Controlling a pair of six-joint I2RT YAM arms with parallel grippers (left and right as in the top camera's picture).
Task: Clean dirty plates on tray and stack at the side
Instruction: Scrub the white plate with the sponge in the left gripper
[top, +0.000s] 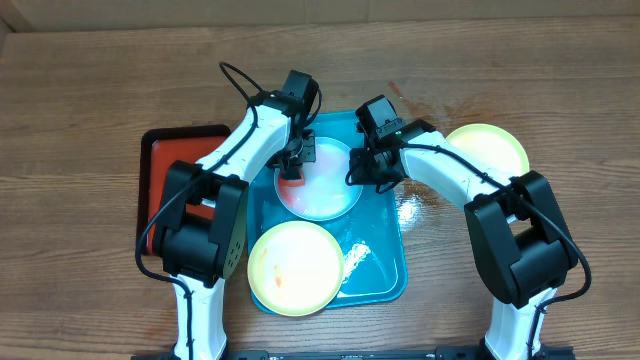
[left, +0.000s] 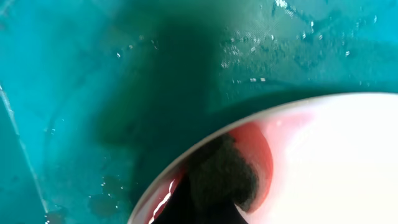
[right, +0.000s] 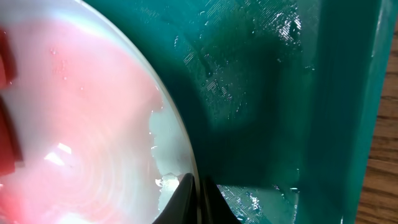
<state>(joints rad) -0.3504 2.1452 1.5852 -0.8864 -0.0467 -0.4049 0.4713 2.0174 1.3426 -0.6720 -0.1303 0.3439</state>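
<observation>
Turquoise plastic tray (top: 385, 272) holds two smeared round plates (top: 295, 268), one yellow-green plate (top: 488, 147) lies aside; you have two left, right gripper (top: 356, 174) pinching the pale plate (top: 325, 190) by its rim, left gripper (top: 292, 160) clamping a red sponge (top: 291, 176).

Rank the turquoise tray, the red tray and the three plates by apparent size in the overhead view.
1. turquoise tray.
2. red tray, partly under the left arm.
3. front yellow-green plate, pink-smeared plate and the plate on the table look alike; the last is partly hidden, so unranked.
</observation>
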